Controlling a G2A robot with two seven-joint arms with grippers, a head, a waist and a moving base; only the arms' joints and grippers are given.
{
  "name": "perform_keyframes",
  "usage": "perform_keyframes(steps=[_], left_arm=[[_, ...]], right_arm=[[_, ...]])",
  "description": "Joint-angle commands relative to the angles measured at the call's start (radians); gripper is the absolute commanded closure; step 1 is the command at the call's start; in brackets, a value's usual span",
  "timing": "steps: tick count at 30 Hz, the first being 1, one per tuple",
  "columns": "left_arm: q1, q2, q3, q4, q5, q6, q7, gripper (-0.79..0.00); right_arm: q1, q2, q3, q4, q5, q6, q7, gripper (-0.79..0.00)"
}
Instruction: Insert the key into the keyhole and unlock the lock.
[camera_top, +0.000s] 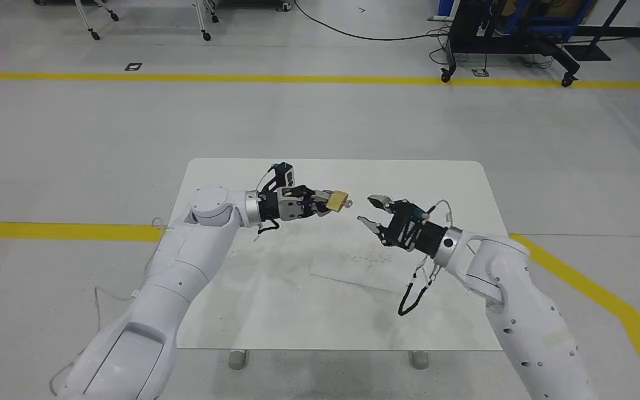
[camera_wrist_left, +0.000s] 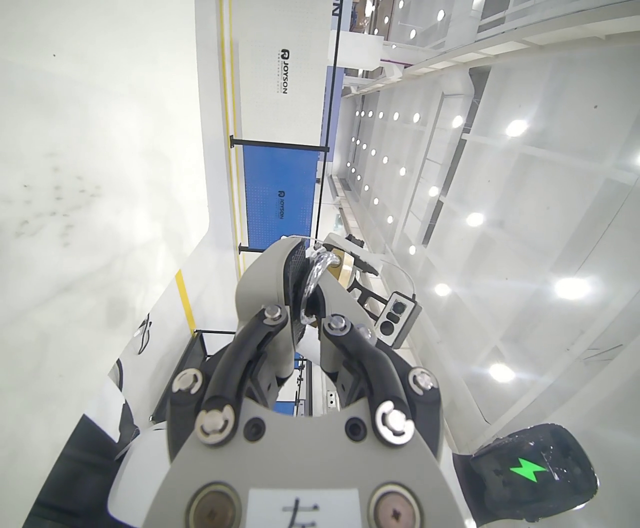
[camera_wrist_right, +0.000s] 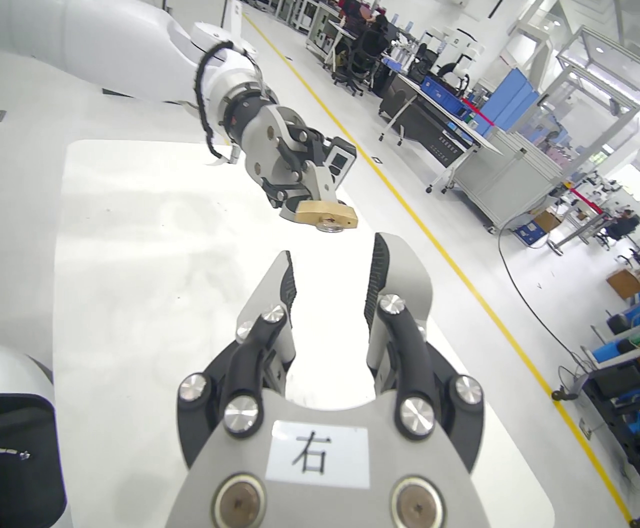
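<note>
Clasping lock (camera_wrist_right: 326, 214), left end effector (camera_top: 322, 202) faces right end effector (camera_wrist_right: 332, 260) (partly open)

lock (camera_top: 338, 201) in left tool (camera_top: 325, 202) above table (camera_top: 250, 300) centre, right tool (camera_top: 367, 210) just right of it, apart, facing it

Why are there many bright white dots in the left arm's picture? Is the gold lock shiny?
Left wrist view: it looks up at ceiling lamps, which glare as white spots. Right wrist view: the lock, held by the left gripper, gleams without harsh glare.
</note>
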Motion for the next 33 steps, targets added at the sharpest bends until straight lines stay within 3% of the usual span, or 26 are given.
perform_keyframes(steps=[1, 5, 12, 14, 18, 24, 28, 33], left_arm=[[0.001, 0.001, -0.001, -0.002, 0.005, -0.001, 0.001, 0.000], [0.003, 0.003, -0.004, -0.007, 0.013, -0.008, -0.003, 0.000], [0.005, 0.005, -0.005, -0.015, 0.031, -0.009, -0.005, 0.000], [0.006, 0.005, -0.006, -0.017, 0.034, -0.011, -0.004, 0.000], [0.003, 0.007, 0.002, -0.018, 0.069, -0.012, 0.003, 0.000], [-0.001, 0.006, 0.021, -0.021, 0.115, -0.008, -0.002, 0.000], [-0.005, 0.005, 0.029, -0.017, 0.126, -0.002, -0.012, 0.000], [-0.009, 0.002, 0.040, -0.013, 0.137, -0.001, -0.028, 0.000]], right_arm=[[0.007, -0.001, -0.028, -0.009, -0.042, 0.009, 0.000, -0.197], [0.023, -0.003, -0.065, -0.002, -0.076, 0.019, -0.001, -0.145], [0.019, 0.000, -0.064, -0.015, -0.111, 0.055, 0.012, -0.209], [0.014, 0.004, -0.060, -0.032, -0.152, 0.046, -0.005, -0.194], [0.005, 0.019, -0.062, -0.064, -0.389, 0.046, -0.093, -0.246], [-0.027, 0.040, -0.080, -0.088, -0.690, 0.089, -0.191, -0.265], [-0.034, 0.047, -0.089, -0.106, -0.768, 0.088, -0.225, -0.231], [-0.035, 0.054, -0.109, -0.110, -0.841, 0.065, -0.233, -0.286]])
